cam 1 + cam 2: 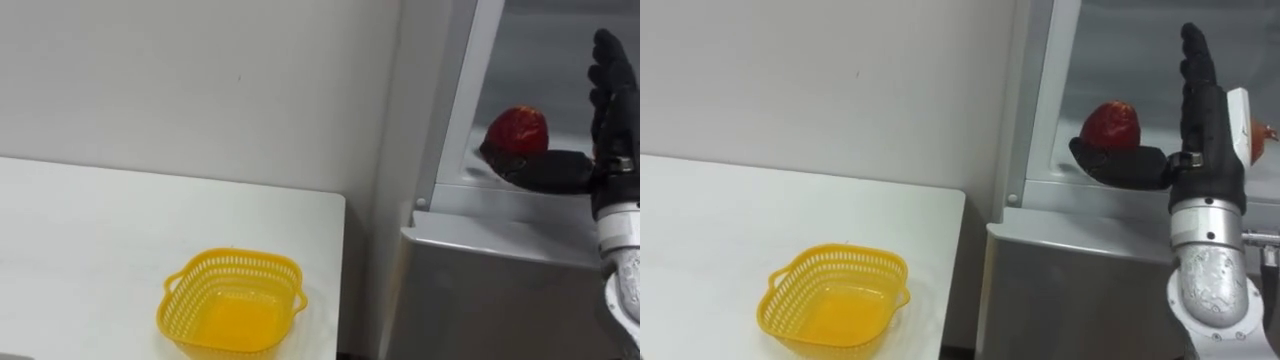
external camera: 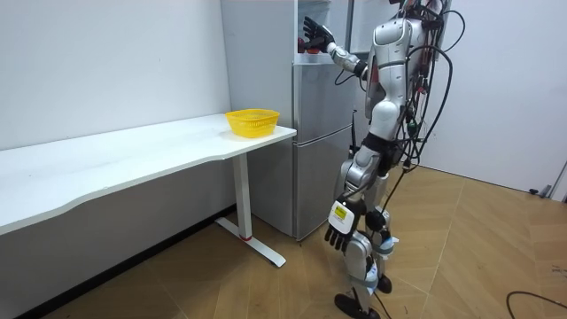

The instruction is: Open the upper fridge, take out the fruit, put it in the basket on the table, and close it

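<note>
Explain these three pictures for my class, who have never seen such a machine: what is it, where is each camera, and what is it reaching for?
This is a humanoid robot standing at a silver fridge. Two pictures come from cameras in its head; the third from a camera across the room. Its right robot hand is raised, open, in the upper compartment beside a red fruit, not closed round it. Its left robot hand hangs at its side. A yellow basket sits on the white table.
</note>
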### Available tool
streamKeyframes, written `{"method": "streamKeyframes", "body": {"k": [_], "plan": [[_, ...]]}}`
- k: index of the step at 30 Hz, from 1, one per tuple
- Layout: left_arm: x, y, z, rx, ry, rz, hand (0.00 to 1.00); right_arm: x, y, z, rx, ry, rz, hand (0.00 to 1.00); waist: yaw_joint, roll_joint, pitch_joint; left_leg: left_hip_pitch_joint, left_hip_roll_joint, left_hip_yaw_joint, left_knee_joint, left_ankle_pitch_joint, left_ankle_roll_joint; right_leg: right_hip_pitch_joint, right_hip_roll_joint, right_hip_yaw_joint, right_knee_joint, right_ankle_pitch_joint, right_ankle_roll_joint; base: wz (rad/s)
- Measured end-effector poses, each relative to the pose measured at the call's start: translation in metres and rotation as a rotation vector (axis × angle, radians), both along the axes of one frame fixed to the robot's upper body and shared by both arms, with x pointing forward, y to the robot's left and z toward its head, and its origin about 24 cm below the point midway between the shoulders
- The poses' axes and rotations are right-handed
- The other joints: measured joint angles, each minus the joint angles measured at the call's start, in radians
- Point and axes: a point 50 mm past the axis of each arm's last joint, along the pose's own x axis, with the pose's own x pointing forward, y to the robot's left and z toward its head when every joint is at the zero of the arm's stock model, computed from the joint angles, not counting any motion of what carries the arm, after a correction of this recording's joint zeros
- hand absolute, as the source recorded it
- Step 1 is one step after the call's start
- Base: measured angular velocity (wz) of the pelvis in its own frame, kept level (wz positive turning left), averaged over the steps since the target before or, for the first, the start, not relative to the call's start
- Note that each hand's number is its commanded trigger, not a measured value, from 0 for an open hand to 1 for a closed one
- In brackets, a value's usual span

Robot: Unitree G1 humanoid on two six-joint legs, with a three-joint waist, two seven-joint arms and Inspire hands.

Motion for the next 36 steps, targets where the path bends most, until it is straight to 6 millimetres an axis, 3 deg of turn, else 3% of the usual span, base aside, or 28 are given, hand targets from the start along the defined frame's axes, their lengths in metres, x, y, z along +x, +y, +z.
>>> {"method": "streamKeyframes", "body": {"k": [9,13,24,25,26,27,36], "plan": [[0.006,0.006,0.003,0.015,-0.020,-0.008,0.00,0.009,-0.001,-0.003,-0.017,0.064,0.041,0.00,-0.004,-0.014,0.0025,-0.008,0.000,-0.004,-0.001,0.001,0.000,0.001,0.000,-0.003,-0.001,0.000,0.000,0.01],[0.008,0.011,0.005,0.028,-0.027,-0.007,0.00,0.010,-0.001,-0.003,-0.021,0.077,0.061,0.00,-0.003,-0.029,0.0100,-0.009,0.000,-0.007,-0.001,0.001,0.000,0.002,0.000,-0.005,-0.003,0.000,0.000,0.00],[0.007,0.011,0.005,0.032,-0.015,-0.004,0.00,0.011,-0.002,-0.004,-0.022,0.098,0.088,0.00,-0.003,-0.034,0.0098,-0.012,-0.001,-0.016,-0.001,0.001,0.000,0.003,0.000,-0.015,-0.003,0.000,0.000,0.02],[0.006,0.012,0.005,0.034,-0.008,-0.003,0.00,0.012,-0.002,-0.005,-0.018,0.106,0.089,0.18,-0.003,-0.035,0.0092,-0.012,-0.001,-0.016,-0.001,0.002,-0.001,0.003,0.000,-0.015,-0.003,0.000,0.000,0.00],[0.005,0.012,0.005,0.036,-0.002,-0.004,0.00,0.013,-0.004,-0.007,-0.016,0.117,0.086,0.51,-0.002,-0.036,0.0077,-0.012,-0.001,-0.017,-0.001,0.002,-0.001,0.004,-0.001,-0.015,-0.003,0.000,0.000,0.00],[0.005,0.012,0.005,0.038,0.000,-0.007,0.00,0.013,-0.004,-0.008,-0.014,0.123,0.085,1.00,-0.002,-0.036,0.0071,-0.012,-0.001,-0.017,-0.001,0.002,-0.001,0.004,-0.001,-0.015,-0.003,0.000,0.000,0.00],[0.002,0.014,0.005,0.045,0.019,0.003,0.00,0.017,-0.011,-0.011,-0.011,0.172,0.093,1.00,-0.001,-0.038,0.0052,-0.012,-0.003,-0.021,0.002,0.004,0.000,0.010,-0.004,-0.019,-0.003,0.000,-0.001,0.01]]}}
